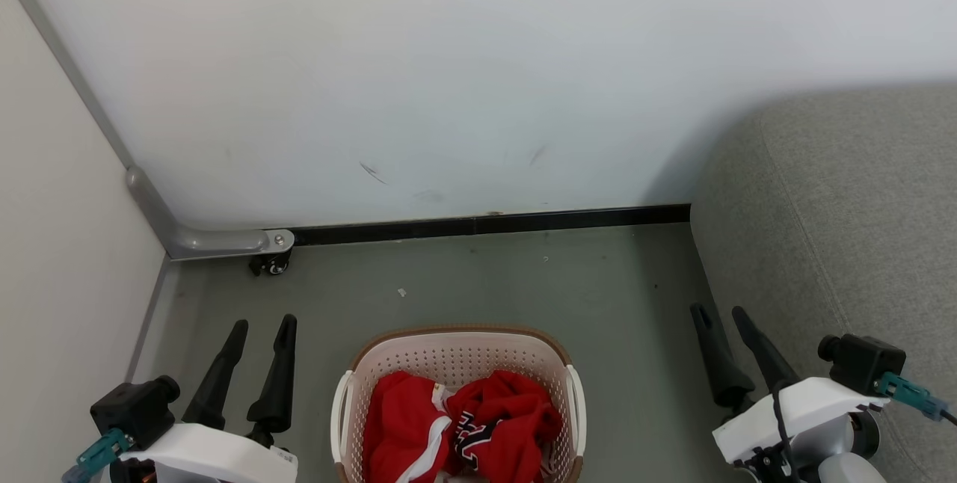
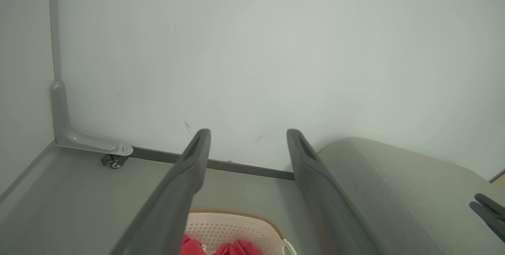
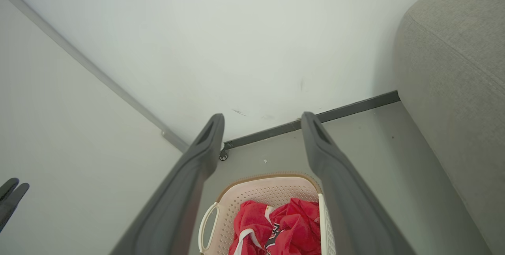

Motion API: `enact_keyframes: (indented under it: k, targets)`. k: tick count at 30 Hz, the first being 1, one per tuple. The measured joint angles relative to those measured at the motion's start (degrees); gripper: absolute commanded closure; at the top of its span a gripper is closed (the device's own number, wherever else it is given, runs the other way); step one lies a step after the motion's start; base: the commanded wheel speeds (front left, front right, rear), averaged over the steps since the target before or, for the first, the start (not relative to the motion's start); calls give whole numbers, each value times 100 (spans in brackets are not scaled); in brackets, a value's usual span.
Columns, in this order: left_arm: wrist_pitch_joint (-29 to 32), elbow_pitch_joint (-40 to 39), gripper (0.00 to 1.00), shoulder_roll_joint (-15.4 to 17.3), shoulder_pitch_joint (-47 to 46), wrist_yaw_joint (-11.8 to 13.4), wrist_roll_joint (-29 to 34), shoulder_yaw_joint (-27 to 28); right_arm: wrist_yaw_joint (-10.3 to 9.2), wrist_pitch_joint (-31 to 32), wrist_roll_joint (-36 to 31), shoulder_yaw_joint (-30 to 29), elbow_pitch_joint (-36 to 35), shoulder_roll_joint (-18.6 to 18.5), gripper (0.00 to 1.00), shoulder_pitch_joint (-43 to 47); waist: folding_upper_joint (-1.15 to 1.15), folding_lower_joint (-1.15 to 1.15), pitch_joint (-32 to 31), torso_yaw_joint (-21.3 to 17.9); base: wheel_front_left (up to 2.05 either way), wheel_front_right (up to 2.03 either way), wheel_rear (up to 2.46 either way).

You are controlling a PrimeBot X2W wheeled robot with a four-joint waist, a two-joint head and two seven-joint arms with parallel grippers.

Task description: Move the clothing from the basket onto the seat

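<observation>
Head view | left hand (image 1: 263, 323) spread wide, empty | right hand (image 1: 719, 311) likewise

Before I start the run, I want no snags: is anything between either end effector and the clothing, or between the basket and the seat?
Nothing visible. The clothing lies uncovered in the open-topped basket, between the open left end effector and right end effector. Only floor separates basket and seat.
</observation>
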Motion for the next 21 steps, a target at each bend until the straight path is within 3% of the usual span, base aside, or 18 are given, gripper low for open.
enact_keyframes:
  k: [21]
  targets:
    - [-396, -194, 0, 13, -30, -1, 1379, -115, 1, -355, -1579, 151, -55, -1, 0, -40, 0, -3, 39, 14, 0, 0, 0]
